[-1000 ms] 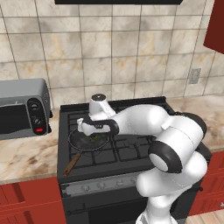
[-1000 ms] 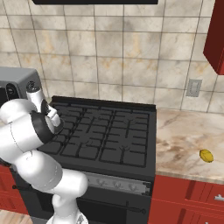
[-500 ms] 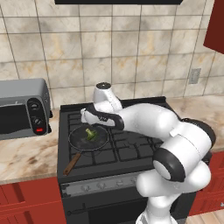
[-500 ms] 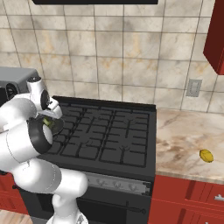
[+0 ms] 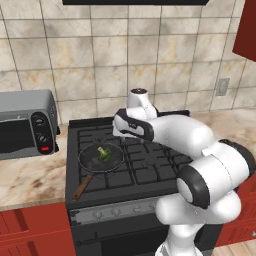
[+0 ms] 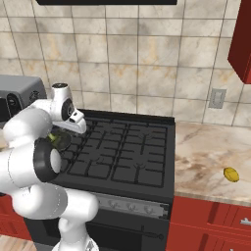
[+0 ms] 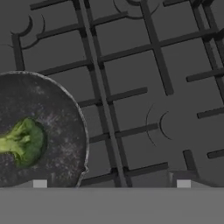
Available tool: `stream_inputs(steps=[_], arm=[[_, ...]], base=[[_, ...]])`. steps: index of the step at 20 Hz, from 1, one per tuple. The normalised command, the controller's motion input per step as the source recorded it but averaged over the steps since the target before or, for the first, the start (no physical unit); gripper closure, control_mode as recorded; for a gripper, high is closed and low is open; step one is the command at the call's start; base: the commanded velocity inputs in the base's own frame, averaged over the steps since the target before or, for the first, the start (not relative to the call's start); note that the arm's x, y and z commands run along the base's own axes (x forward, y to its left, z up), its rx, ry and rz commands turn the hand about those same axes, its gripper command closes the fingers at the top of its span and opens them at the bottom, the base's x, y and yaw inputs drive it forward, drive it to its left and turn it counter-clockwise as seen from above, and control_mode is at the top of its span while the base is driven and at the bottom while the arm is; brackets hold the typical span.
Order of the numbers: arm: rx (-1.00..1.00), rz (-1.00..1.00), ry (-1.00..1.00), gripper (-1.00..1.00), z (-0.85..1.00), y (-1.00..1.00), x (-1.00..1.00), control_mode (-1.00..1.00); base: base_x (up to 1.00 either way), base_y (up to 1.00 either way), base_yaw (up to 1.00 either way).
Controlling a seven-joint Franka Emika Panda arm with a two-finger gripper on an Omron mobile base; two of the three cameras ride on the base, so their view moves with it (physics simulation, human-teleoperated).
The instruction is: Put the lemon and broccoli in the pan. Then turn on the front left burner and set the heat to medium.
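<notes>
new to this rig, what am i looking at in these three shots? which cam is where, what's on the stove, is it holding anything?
It is a rendered kitchen with a white robot arm on a driving base. Two cameras ride on the base, behind the arm to its left and right; the third sits on the hand, looking along the gripper. The pan sits on the stove's front left burner with the broccoli inside. The lemon lies on the counter right of the stove, not yet in the pan. A toaster oven stands on the left counter. The jaws stand wide apart in the hand view with nothing between them.
</notes>
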Motion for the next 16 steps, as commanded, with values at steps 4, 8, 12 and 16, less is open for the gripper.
stream_inputs(steps=[4, 8, 12, 16], arm=[[0.00, -0.01, 0.08, -1.00, 0.00, -0.91, 0.04, -1.00], [0.00, 0.00, 0.05, -1.00, 0.00, -0.94, 0.00, -1.00], [0.00, 0.00, 0.00, -1.00, 0.00, -0.97, 0.00, -1.00], [0.00, 0.00, 0.00, -1.00, 0.00, -0.92, 0.00, -1.00]], base=[[0.00, 0.00, 0.00], [0.00, 0.00, 0.00], [0.00, 0.00, 0.00], [0.00, 0.00, 0.00]])
